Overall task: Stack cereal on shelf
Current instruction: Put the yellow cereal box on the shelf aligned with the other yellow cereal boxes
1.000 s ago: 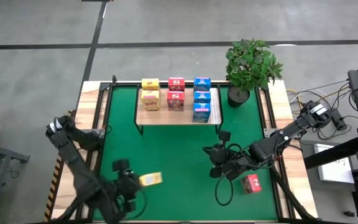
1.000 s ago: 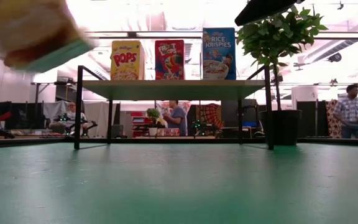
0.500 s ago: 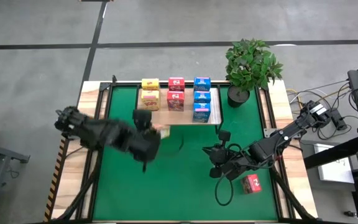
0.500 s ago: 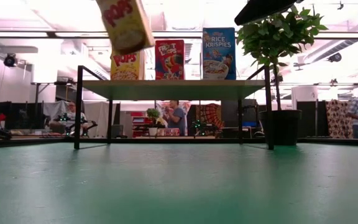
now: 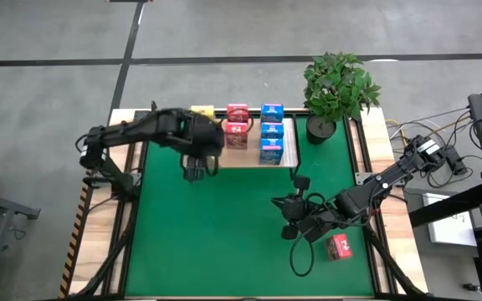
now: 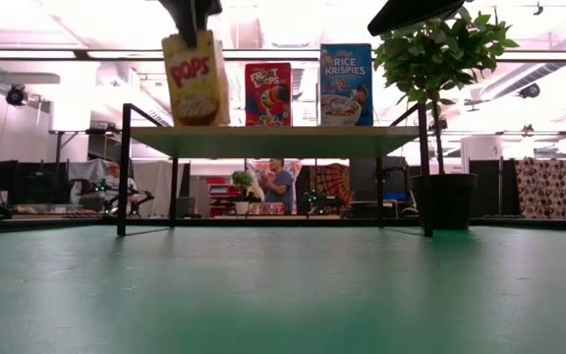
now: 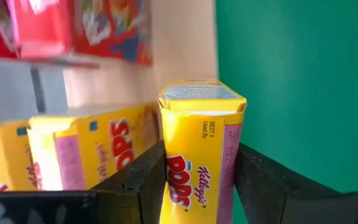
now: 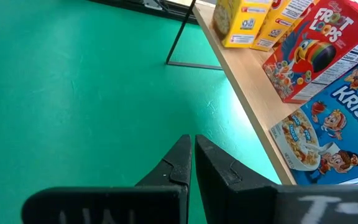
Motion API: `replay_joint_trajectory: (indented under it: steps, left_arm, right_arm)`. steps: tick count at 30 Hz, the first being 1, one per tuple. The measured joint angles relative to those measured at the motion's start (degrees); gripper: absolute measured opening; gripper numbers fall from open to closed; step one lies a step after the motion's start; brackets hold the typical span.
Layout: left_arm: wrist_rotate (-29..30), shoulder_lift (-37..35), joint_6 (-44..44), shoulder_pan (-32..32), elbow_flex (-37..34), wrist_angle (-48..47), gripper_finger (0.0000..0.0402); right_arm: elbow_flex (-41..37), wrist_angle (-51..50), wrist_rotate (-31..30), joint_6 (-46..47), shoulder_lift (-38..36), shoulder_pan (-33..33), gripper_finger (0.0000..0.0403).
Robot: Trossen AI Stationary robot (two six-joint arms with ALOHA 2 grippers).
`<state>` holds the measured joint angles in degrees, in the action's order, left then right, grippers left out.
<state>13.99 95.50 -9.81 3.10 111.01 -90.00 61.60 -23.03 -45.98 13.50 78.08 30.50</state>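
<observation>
Third yellow box over the shelf, left arm carrying.

High view: I have the left gripper (image 5: 193, 167) at the front edge of the light-wood shelf (image 5: 289, 155); there I count two red boxes and three blue, yellows partly hidden; one pink-red printed box (image 5: 339, 247) lies on the green mat beside the right gripper (image 5: 289, 224).

Low view: the small yellow Pops cardboard box (image 6: 196, 79) hangs upright above the board.

Left wrist: fingers (image 7: 143, 180) clamp its broad faces (light, crushable, I'd judge); two yellows already stacked.

Right wrist: fingers together, empty.
</observation>
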Motion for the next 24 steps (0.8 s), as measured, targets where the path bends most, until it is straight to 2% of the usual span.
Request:
replay_joint_trajectory:
  steps: [8, 14, 24]
  left_arm:
    - [-1.6, -0.1, -3.5, 5.2, -3.0, 0.2, 0.0155]
    - [-6.0, -0.1, -3.8, 5.8, -2.2, -0.1, 0.0155]
    - [-5.8, 0.0, -4.7, 6.9, 0.0, -0.1, 0.016]
  right_arm:
    - [0.0, 0.2, 0.0, 0.0, 0.0, 0.0, 0.0011]
    - [0.0, 1.0, -0.1, -0.7, 0.0, 0.0, 0.0011]
    - [0.0, 1.1, -0.1, -1.1, 0.0, -0.2, 0.0011]
